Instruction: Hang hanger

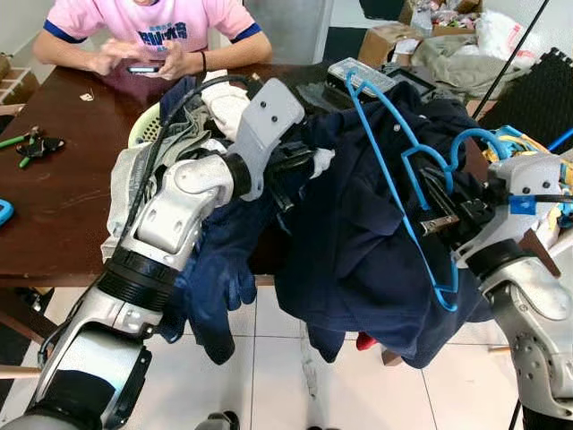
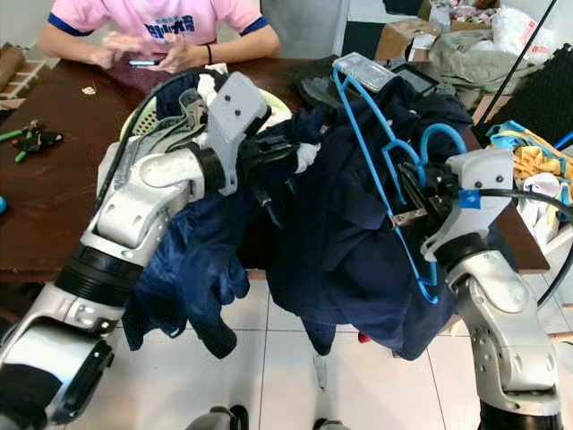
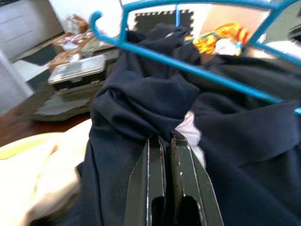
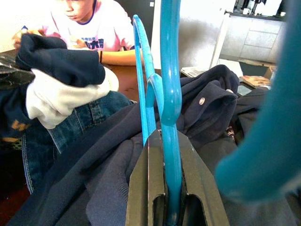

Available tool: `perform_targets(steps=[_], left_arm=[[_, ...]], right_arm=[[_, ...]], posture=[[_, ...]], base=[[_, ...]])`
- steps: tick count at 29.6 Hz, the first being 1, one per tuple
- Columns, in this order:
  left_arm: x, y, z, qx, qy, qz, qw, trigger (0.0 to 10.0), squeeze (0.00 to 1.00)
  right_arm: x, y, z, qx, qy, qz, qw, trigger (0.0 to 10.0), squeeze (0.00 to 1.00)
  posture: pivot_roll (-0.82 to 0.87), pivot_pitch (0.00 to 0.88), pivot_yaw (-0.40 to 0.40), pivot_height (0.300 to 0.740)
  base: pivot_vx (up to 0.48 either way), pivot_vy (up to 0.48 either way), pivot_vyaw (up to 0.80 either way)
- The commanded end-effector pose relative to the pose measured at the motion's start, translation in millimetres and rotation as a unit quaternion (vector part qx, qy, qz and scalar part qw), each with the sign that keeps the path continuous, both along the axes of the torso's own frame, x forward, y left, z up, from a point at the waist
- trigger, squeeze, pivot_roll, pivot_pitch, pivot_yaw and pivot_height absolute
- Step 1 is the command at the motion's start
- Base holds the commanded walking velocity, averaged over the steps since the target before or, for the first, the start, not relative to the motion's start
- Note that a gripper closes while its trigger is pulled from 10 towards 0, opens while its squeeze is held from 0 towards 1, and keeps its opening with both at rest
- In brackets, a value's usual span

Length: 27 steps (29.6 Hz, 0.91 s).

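The right gripper (image 4: pixel 171 155) clamps the blue hanger (image 1: pixel 407 179) at three o'clock, against the navy garment (image 1: pixel 358 242). At nine o'clock, the left gripper (image 3: pixel 170 146) pinches another navy garment's fabric above the tabletop (image 1: pixel 54 206).

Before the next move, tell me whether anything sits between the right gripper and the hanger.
Nothing does. The right gripper is already shut on the blue hanger. A dark navy garment lies draped under the hanger, and the left gripper pinches another navy garment's fabric.
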State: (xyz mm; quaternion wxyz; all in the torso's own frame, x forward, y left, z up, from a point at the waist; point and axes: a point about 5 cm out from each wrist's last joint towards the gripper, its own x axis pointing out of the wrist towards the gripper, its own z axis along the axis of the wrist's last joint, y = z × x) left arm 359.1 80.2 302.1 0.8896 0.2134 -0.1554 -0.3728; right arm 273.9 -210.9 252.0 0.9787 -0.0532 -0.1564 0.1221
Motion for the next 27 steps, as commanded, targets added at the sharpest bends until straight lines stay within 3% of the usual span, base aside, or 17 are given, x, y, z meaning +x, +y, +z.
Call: perform_targets(steps=[1, 2, 3, 6, 7, 12, 13, 16, 20, 27], left_arm=[[9.4, 22.4, 6, 0.0, -0.017, 0.076, 0.997, 10.0, 0.0], [9.4, 22.4, 6, 0.0, -0.017, 0.076, 0.997, 10.0, 0.0], [12.3, 30.9, 9, -0.009, -0.022, 0.109, 0.994, 10.0, 0.0], [12.3, 30.9, 9, -0.009, -0.022, 0.109, 0.994, 10.0, 0.0], [14.9, 39.7, 14, -0.024, -0.028, 0.139, 0.99, 10.0, 0.0], [15.9, 49.8, 23, -0.047, -0.042, 0.165, 0.984, 10.0, 0.0], [16.5, 67.6, 41, -0.081, -0.079, 0.211, 0.971, 10.0, 0.0], [17.6, 77.4, 47, -0.096, -0.095, 0.24, 0.961, 10.0, 0.0], [18.2, 80.0, 47, -0.1, -0.095, 0.249, 0.959, 10.0, 0.0], [17.7, 83.0, 45, -0.144, -0.079, 0.252, 0.954, 10.0, 0.0]], right_arm=[[-0.5, -0.1, -4, 0.003, 0.001, -0.001, 1.0, 10.0, 0.0], [-0.5, -0.1, -4, 0.003, 0.001, -0.001, 1.0, 10.0, 0.0], [-0.5, 0.4, -4, 0.003, 0.001, 0.0, 1.0, 10.0, 0.0], [-0.5, 0.4, -4, 0.003, 0.001, 0.0, 1.0, 10.0, 0.0], [-0.7, 0.7, -4, 0.003, 0.0, 0.0, 1.0, 10.0, 0.0], [-1.2, 0.5, -4, 0.003, 0.0, 0.0, 1.0, 10.0, 0.0], [-1.6, 2.0, -4, 0.003, -0.001, 0.002, 1.0, 10.0, 0.0], [-1.5, 3.6, -4, 0.004, -0.001, 0.004, 1.0, 10.0, 0.0], [-1.5, 4.1, -4, 0.004, -0.001, 0.005, 1.0, 10.0, 0.0], [-1.7, 4.5, -3, 0.004, -0.003, 0.007, 1.0, 10.0, 0.0]], posture=[[0.06, 0.185, -0.015, 0.74], [0.06, 0.185, -0.015, 0.74], [0.06, 0.185, -0.015, 0.74], [0.06, 0.185, -0.015, 0.74], [0.06, 0.185, -0.015, 0.74], [0.06, 0.184, -0.014, 0.74], [0.06, 0.18, -0.014, 0.74], [0.06, 0.18, -0.014, 0.74], [0.06, 0.177, -0.015, 0.74], [0.06, 0.174, -0.015, 0.74]], base=[[0.0, 0.0, 0.0], [0.0, 0.0, 0.0], [0.0, 0.0, 0.0], [0.0, 0.0, 0.0], [0.0, 0.0, 0.0], [0.0, 0.0, 0.0], [0.0, 0.0, 0.0], [0.0, 0.0, 0.0], [0.0, 0.0, 0.0], [0.0, 0.0, 0.0]])
